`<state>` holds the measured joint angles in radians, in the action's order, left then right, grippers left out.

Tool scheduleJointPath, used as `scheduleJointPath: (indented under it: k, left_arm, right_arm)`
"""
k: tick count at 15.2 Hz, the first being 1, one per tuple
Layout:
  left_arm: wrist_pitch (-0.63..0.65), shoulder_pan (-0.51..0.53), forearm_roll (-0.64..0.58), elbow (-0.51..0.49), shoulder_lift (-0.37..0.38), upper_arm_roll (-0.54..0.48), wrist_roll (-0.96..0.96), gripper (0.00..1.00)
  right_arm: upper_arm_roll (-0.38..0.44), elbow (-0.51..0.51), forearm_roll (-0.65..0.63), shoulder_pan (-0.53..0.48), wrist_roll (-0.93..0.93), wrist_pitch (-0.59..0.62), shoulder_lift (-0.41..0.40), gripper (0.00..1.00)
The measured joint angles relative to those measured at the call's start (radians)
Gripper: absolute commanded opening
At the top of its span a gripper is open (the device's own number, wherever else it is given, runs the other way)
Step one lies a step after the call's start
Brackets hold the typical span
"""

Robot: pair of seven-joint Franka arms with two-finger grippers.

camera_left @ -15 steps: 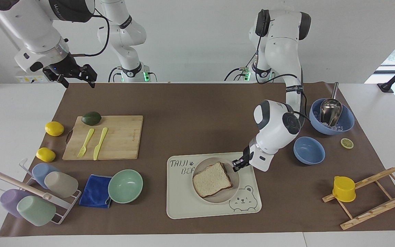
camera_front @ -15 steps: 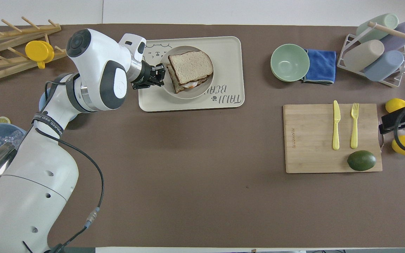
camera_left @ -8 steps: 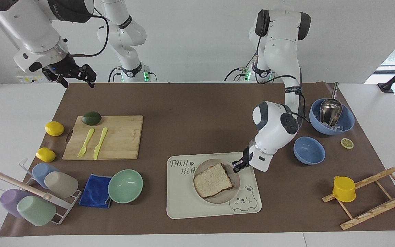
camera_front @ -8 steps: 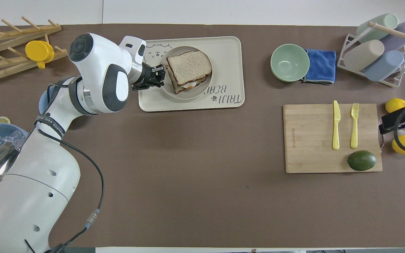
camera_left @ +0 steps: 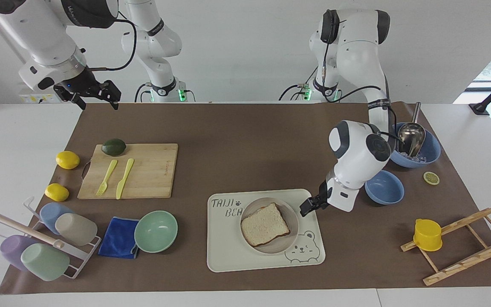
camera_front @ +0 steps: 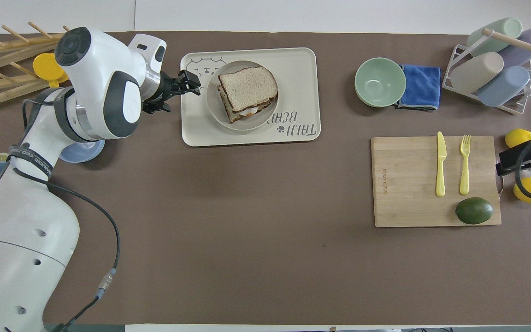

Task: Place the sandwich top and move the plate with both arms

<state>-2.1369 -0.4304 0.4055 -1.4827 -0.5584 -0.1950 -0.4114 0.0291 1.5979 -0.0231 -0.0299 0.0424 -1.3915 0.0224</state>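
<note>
Left end effector (camera_left: 309, 206) hangs released over the edge of the bear-printed tray (camera_left: 228, 256), just beside the plate (camera_left: 290, 213) and apart from it. On that plate the sandwich top (camera_left: 265, 224) lies on a lower slice with egg showing. Bent at the elbow, the left arm reaches down past the blue bowls (camera_left: 384, 186) to the tray. Right end effector (camera_left: 94, 96), fingers spread, waits raised over the counter's corner near the cutting board (camera_left: 147, 170) and lemons (camera_left: 67, 159).
</note>
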Motion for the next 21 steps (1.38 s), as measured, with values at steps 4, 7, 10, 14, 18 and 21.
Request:
scheduleJointPath:
  k: [4,7,10,14,18,21]
  left_arm:
    - [0.123,0.019,-0.104,0.002,0.111,-0.051,0.002,1.00]
    - [0.215,0.028,-0.181,0.002,0.180,-0.052,0.010,1.00]
    - [0.279,0.046,-0.207,0.001,0.213,-0.056,0.066,1.00]
    - [0.361,0.088,-0.232,0.001,0.259,-0.058,0.157,1.00]
    - [0.497,0.137,-0.248,-0.017,0.372,-0.058,0.273,1.00]
    - [0.574,0.151,-0.304,-0.087,0.501,-0.044,0.310,1.00]
  right_arm:
    - [-0.025,0.000,0.000,-0.016,0.000,-0.001,0.000,1.00]
    - [-0.029,0.000,0.000,-0.016,0.000,-0.001,0.000,1.00]
    - [-0.030,0.000,0.000,-0.014,0.000,-0.002,0.000,1.00]
    - [-0.030,0.000,0.000,-0.012,0.000,-0.002,0.000,1.00]
    - [-0.030,0.000,0.000,-0.014,0.000,-0.002,0.000,1.00]
    - [-0.028,0.000,0.000,-0.015,0.000,-0.002,0.001,1.00]
